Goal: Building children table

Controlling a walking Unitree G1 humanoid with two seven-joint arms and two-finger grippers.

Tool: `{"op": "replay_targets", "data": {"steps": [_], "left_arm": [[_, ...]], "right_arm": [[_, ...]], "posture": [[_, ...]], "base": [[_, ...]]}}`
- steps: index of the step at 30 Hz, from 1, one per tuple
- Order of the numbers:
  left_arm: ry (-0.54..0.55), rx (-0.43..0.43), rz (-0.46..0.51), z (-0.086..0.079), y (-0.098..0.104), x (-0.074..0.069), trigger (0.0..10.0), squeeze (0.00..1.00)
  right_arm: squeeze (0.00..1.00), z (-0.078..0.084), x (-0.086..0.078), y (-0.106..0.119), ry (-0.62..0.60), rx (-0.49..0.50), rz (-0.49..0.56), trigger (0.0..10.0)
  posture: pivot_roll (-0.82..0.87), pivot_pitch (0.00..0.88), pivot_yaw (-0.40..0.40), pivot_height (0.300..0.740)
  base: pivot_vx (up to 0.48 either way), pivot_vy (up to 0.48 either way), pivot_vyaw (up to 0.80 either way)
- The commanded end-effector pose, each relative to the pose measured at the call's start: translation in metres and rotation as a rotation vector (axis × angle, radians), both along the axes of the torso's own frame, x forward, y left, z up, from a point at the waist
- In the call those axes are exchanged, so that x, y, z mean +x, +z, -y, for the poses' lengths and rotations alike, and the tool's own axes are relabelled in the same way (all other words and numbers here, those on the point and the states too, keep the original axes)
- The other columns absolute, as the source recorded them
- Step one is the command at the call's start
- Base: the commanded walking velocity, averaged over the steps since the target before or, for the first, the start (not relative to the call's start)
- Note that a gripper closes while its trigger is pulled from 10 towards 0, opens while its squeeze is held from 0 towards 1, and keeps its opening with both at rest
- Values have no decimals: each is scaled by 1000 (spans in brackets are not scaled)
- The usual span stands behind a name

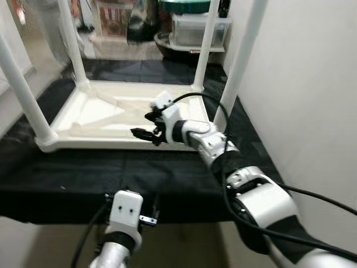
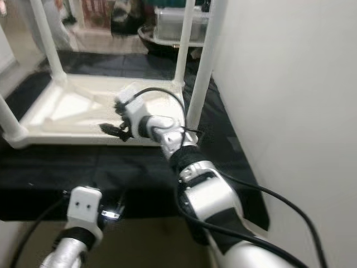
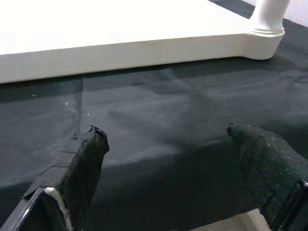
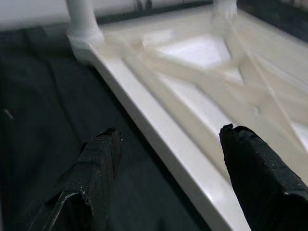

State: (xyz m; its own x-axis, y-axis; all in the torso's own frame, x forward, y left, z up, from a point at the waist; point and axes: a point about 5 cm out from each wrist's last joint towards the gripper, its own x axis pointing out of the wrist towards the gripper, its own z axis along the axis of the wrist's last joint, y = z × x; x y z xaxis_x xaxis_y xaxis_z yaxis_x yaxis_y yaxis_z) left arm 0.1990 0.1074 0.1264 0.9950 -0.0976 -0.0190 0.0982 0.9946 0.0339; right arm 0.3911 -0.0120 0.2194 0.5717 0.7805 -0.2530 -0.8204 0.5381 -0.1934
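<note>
1. Black cloth (image 1: 83, 173) covers the low surface in front of the robot, reaching back under the furniture piece and hanging over the near edge.
2. White wall (image 1: 301, 84) stands along the robot's right, close beside the cloth.
3. The cream plastic children's table (image 1: 106, 114) lies upside down on the cloth, its ribbed underside facing up and its near rim parallel to the cloth's near edge.
4. Four white legs (image 1: 240, 61) stand upright from its corners: one at the near left, one at the near right by the wall, two at the far corners.
5. Clear storage boxes (image 1: 198, 28) and other clutter sit blurred behind the far legs.
6. The right arm reaches forward and leftward over the near rim; the right tool (image 1: 146, 125) hovers above that rim near its middle, fingers (image 4: 98, 166) spread apart with nothing between them.
7. The left tool (image 3: 168, 159) is low at the cloth's near edge, well short of the rim, fingers (image 3: 79, 163) apart and empty.
</note>
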Motion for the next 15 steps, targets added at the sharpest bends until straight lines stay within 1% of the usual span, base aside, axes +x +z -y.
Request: {"op": "replay_targets", "data": {"steps": [1,2,3,4,5,6,7,9,10,12,15], "left_arm": [[12,-20,-10,5,4,-6,10000,0],[15,-32,-4,8,9,-10,10000,0],[16,-42,-2,10,12,-12,10000,0],[17,-47,-1,11,13,-13,10000,0],[11,-55,0,14,16,-15,10000,0],[11,-55,0,14,16,-15,10000,0],[5,-63,0,18,18,-17,10000,0],[0,-68,0,22,20,-19,10000,0],[-6,-78,3,25,23,-21,10000,0],[-9,-84,3,27,26,-22,10000,0],[-9,-97,4,31,31,-27,10000,0]], "right_arm": [[0,-7,-1,-3,3,-64,-3,10000],[0,-10,-1,-2,4,-91,10,10000],[0,-12,-1,-1,2,-107,19,10000],[0,-13,-1,-1,-1,-113,23,10000],[0,-15,-1,0,-6,-124,38,10000],[0,-15,-1,0,-6,-124,38,10000],[0,-17,-1,1,-17,-138,53,10000],[0,-18,-1,2,-25,-147,64,10000],[0,-20,0,3,-55,-162,92,10000],[0,-22,0,4,-76,-172,110,10000],[0,-28,0,9,-102,-151,140,10000]], "posture": [[-3,190,-142,734],[-6,212,-152,734],[-6,212,-152,734],[-6,212,-152,734],[-12,236,-161,734],[-12,236,-161,734],[-14,254,-165,734],[-16,257,-168,734],[-18,274,-176,734],[-19,279,-177,734],[-14,310,-187,734]], "base": [[0,0,0],[0,0,0],[0,0,0],[0,0,0],[0,0,0],[0,0,0],[0,0,0],[0,0,0],[0,0,0],[0,0,0],[0,0,0]]}}
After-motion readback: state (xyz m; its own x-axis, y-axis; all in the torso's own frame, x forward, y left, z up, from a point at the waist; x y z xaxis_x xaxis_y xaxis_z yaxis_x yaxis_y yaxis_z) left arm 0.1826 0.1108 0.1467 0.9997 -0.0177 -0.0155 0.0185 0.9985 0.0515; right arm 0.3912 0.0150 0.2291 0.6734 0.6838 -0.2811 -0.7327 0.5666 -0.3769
